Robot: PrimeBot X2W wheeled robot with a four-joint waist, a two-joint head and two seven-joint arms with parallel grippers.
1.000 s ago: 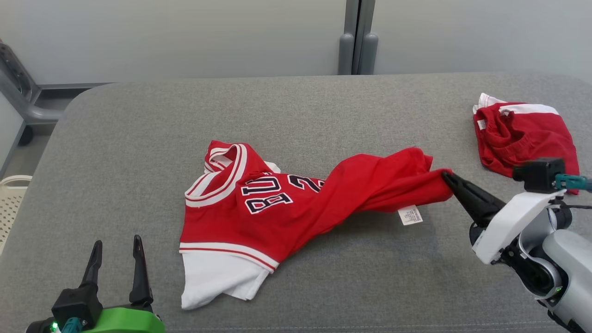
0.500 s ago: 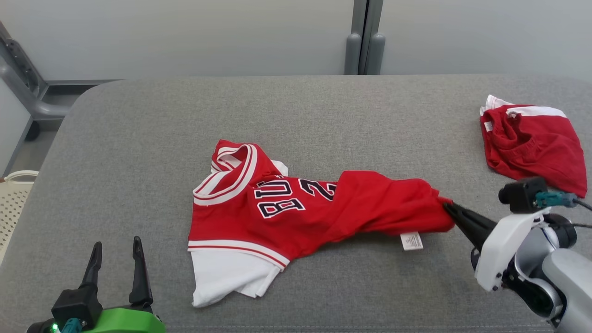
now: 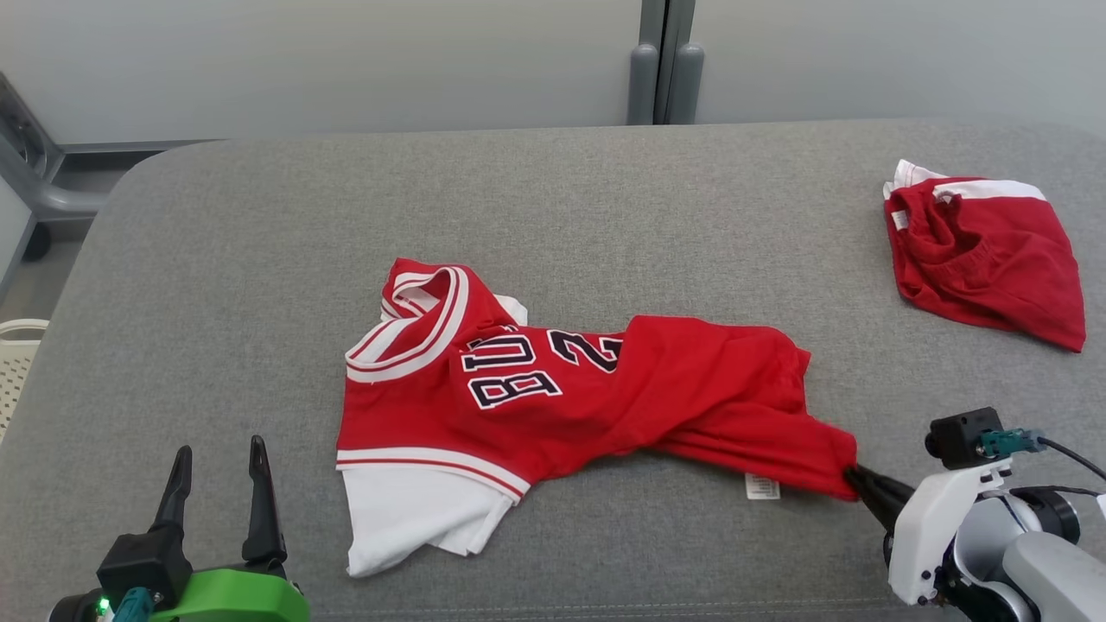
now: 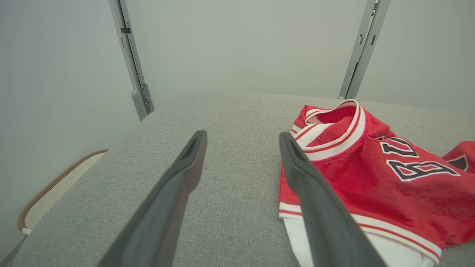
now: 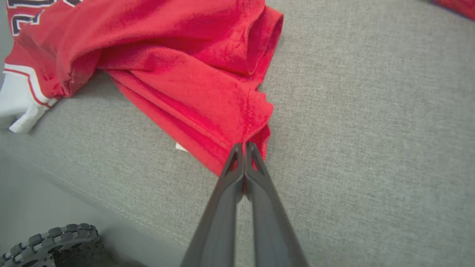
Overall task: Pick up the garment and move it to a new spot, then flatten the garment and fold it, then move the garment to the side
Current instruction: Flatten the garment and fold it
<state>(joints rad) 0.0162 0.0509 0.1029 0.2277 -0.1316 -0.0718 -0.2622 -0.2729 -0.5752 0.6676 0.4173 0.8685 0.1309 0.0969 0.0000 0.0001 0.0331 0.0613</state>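
Closest in, at the lower left of the head view: the left gripper (image 3: pixel 219 449), green at the base, dark fingers pointing up and spread wide, empty, poised over the near edge of the grey padded table (image 3: pixel 605 190). From its own wrist view, the same left gripper (image 4: pixel 242 136) parted over bare grey fabric, the red jersey (image 4: pixel 371 174) near on its right side. At the lower right, by the table's front edge: the right gripper (image 3: pixel 851 473), pinched tight on a corner of the red jersey (image 3: pixel 553 406), cloth drawn out toward the fingertips in a narrow, wrinkled tail. From the right wrist view, right gripper (image 5: pixel 245 145) pressed together on a fold of red hem, red jersey (image 5: pixel 193 74) bunched in layers beyond, a treaded wheel (image 5: pixel 48 237) below the table edge at bottom left. Just left of the grip, a white care label (image 3: pixel 762 488) hanging from the cloth onto the table. Further in, mid-table: the jersey's main body, crumpled, dark white-edged lettering and numerals face up, red-and-white striped collar at the far left, white layer spilling out at the near left. Farther back, at the far right: a second red garment (image 3: pixel 985 259) with white trim, bunched, well apart from the jersey. Off the table's left edge: a pale basket (image 3: pixel 13 363). Behind all: pale wall panels (image 3: pixel 346 60) and a grey post (image 3: pixel 665 69).
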